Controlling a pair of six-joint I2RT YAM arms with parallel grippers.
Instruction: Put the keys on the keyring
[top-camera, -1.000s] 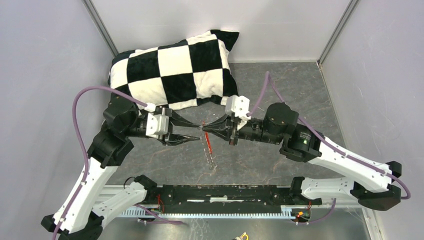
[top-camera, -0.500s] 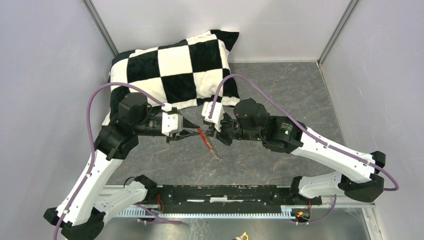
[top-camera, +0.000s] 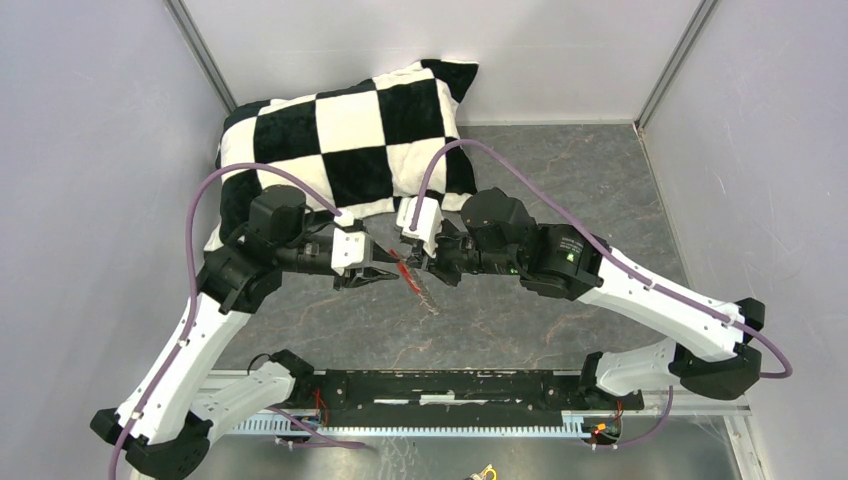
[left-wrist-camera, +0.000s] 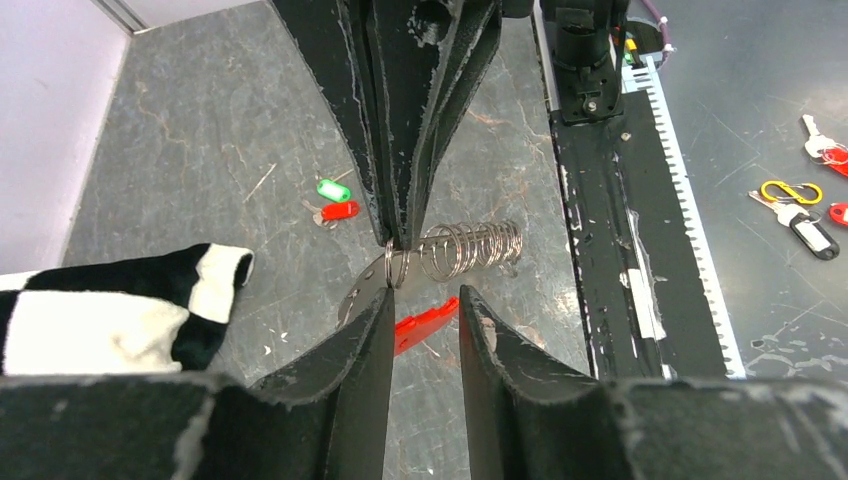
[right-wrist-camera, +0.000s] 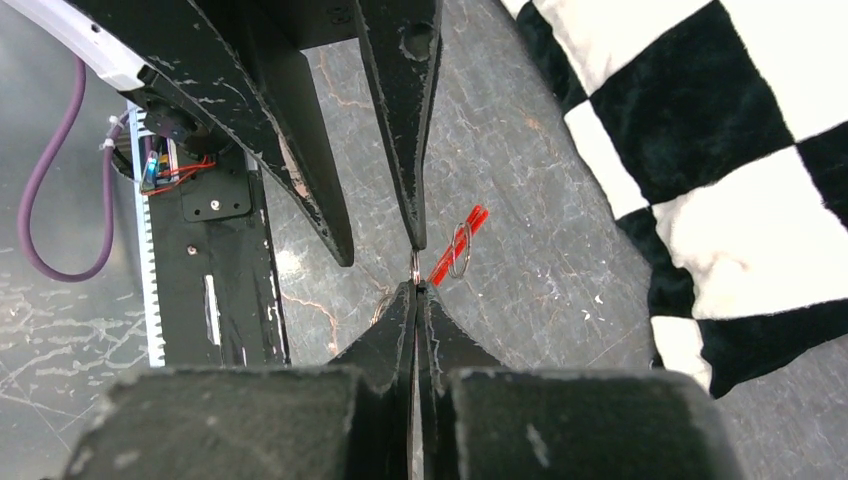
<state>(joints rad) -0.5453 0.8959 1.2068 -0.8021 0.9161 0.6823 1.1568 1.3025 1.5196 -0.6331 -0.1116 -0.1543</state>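
Silvery keyring (left-wrist-camera: 470, 250) with red fob (left-wrist-camera: 425, 325): pinched clear of the table (left-wrist-camera: 200, 150) by the closed fingers of my right gripper (right-wrist-camera: 415, 288); left gripper (left-wrist-camera: 425, 295): fingers parted, one tip against the ring; green key (left-wrist-camera: 333, 189) and red key (left-wrist-camera: 342, 211): lying together on the table, well apart from it.

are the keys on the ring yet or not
Not on: the green key and red key lie on the table, apart from the keyring pinched in the right claw.

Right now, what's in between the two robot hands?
The keyring: the shut right gripper pinches it right in front of the open left gripper, its red fob hanging underneath. The left wrist view shows it.
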